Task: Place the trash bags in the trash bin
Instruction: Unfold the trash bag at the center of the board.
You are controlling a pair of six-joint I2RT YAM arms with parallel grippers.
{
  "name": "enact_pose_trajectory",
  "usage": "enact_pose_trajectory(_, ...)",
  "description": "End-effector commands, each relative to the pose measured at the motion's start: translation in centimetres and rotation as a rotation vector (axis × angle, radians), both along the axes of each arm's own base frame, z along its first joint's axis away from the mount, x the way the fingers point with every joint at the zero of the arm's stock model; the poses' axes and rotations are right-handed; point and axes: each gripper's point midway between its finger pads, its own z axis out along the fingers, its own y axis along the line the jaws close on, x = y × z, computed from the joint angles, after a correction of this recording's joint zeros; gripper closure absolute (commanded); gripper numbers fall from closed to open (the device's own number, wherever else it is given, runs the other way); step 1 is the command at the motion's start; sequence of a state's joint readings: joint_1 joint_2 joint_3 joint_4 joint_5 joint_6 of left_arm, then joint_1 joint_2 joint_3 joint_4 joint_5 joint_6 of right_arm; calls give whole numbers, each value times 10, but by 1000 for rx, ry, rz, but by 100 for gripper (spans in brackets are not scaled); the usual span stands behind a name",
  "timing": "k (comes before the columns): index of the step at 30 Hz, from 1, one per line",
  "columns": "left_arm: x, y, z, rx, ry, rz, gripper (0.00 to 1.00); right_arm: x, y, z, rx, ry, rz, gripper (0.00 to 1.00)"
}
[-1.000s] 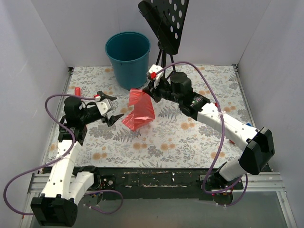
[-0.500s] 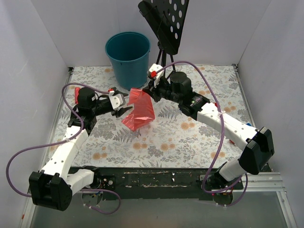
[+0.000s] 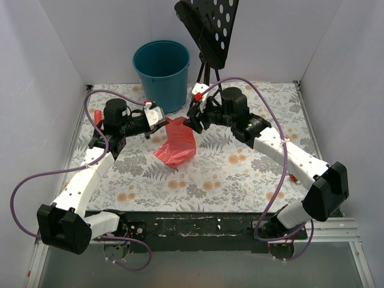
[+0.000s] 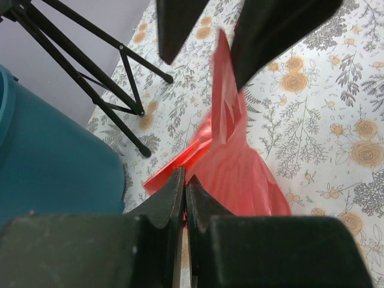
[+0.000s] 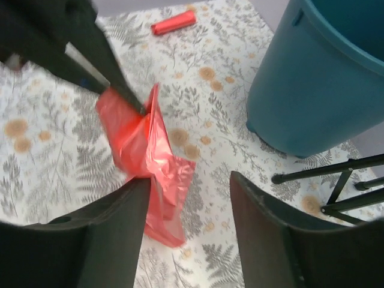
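Note:
The trash bag (image 3: 177, 143) is a crinkly red film bag, its top pulled up off the flowered table and its lower part resting on it. My left gripper (image 3: 163, 120) is shut on the bag's upper left corner; in the left wrist view the closed fingertips (image 4: 180, 187) pinch the film of the bag (image 4: 240, 168). My right gripper (image 3: 195, 122) stands open just right of the bag's top. Its view shows the bag (image 5: 144, 144) brushing one of its spread fingers (image 5: 129, 207). The teal trash bin (image 3: 161, 71) stands upright behind both grippers.
A black perforated stand (image 3: 210, 30) on tripod legs (image 3: 206, 75) stands just right of the bin (image 5: 318, 78). A small red cylinder (image 3: 97, 114) lies at the left table edge. White walls close in left, right and back.
My left arm swung right to the bag and its jaws closed on the top corner. The right gripper opened, let the bag go and drew slightly back.

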State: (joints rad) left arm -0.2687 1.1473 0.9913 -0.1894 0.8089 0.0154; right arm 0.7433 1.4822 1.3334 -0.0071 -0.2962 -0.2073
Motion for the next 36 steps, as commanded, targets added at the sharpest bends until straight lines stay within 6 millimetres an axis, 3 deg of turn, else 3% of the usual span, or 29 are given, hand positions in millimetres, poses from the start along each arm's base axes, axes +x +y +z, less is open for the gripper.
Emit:
enact_pose_trajectory(1, -14, 0, 12, 51, 112, -40, 100, -33, -18, 34, -25, -124, 236, 34)
enact_pose_trajectory(4, -16, 1, 14, 71, 149, -46, 100, -45, -17, 35, -29, -161, 307, 31)
enact_pose_trajectory(9, -17, 1, 12, 98, 198, -55, 100, -44, 1, 44, 35, -120, 329, 23)
enact_pose_trajectory(17, -16, -1, 8, 122, 232, -55, 100, -42, 29, 55, 74, -79, 387, 31)
enact_pose_trajectory(24, -14, 2, 6, 127, 208, -32, 100, -45, 33, 27, 30, 0, 394, 38)
enact_pose_trajectory(28, -14, 2, 7, 123, 199, -24, 100, -47, 32, 21, 24, 15, 393, 56)
enact_pose_trajectory(32, -13, 1, 6, 113, 215, -22, 100, -48, 32, 20, 29, 21, 397, 87)
enact_pose_trajectory(36, -10, 1, 10, 99, 218, -8, 100, -44, 32, 16, 15, 29, 375, 88)
